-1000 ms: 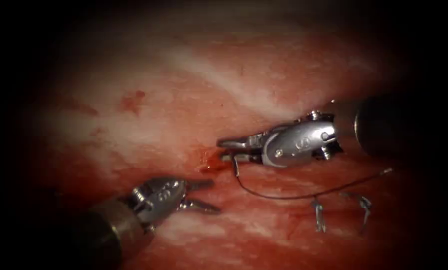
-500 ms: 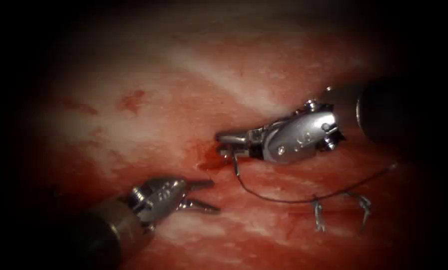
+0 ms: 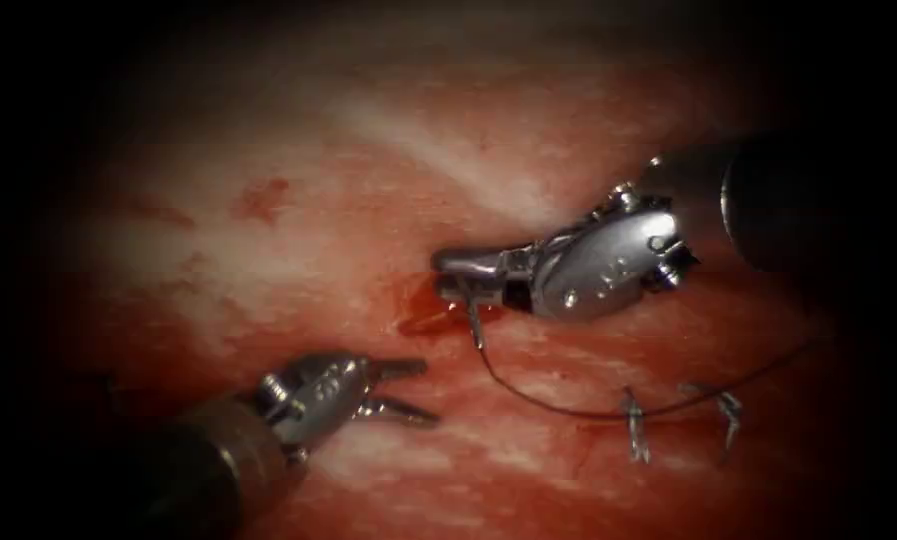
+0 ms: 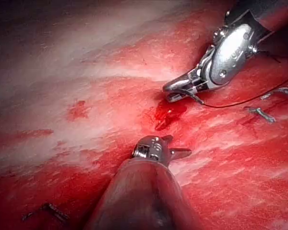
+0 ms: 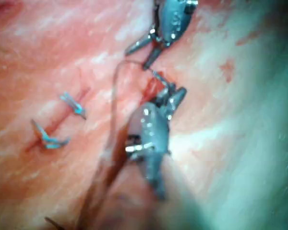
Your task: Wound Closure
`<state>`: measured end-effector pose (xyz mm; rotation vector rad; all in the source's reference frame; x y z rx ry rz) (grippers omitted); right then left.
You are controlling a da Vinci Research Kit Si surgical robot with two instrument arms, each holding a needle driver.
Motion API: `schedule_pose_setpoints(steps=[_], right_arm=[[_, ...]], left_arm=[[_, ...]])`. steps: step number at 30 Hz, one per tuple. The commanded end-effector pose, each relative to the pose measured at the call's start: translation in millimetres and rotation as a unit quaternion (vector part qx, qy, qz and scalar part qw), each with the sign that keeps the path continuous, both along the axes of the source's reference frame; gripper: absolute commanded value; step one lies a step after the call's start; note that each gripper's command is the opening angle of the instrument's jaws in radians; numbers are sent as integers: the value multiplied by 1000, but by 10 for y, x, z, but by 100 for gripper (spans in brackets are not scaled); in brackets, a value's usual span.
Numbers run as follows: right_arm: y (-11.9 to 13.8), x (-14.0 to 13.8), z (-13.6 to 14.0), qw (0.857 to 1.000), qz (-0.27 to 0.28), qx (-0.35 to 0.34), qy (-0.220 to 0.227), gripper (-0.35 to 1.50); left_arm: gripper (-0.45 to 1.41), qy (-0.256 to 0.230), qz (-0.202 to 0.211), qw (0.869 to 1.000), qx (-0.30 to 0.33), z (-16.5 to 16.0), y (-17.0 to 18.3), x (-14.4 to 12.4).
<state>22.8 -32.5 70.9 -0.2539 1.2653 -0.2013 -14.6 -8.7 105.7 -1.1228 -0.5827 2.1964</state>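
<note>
Right end effector (image 3: 455, 278) grips needle (image 3: 475, 324) near its thread (image 3: 568, 407) end, beside red fluid (image 3: 420, 308). Left end effector (image 3: 408, 388) open, empty.

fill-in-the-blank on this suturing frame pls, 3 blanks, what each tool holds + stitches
1. The right tool has its jaws shut on the ____, at the red fluid by the cut.
2. The left tool has its jaws ____ and holds nothing.
3. The thread trails toward ____ finished stitches to the right of the needle.

Missing words: needle; open; two
</note>
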Motion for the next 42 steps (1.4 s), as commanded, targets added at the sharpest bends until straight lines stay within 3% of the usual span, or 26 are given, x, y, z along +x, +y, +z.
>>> schedule_pose_setpoints(steps=[1, 10, 23, 30, 36, 42], right_arm=[[-3, 2, 15, 999, 24, 25, 2, -35], [3, -4, 18, 994, 76, 83, 17, -35], [10, -5, 31, 994, 53, 93, -19, -35], [10, -4, 30, 994, 53, 90, -19, -35], [26, -7, 25, 993, 67, 97, -12, -35], [33, -7, 20, 987, 81, 137, -6, -35]], left_arm=[[19, -1, 0, 1000, 1, 7, -3, -7], [19, -1, 0, 1000, 1, 7, -3, -7], [20, -1, 0, 1000, 1, 6, -3, -9], [20, 0, -1, 1000, 1, 6, -3, -10], [20, -1, 0, 1000, -1, 8, -2, -14], [20, -4, 1, 1000, -1, 14, -3, -23]])
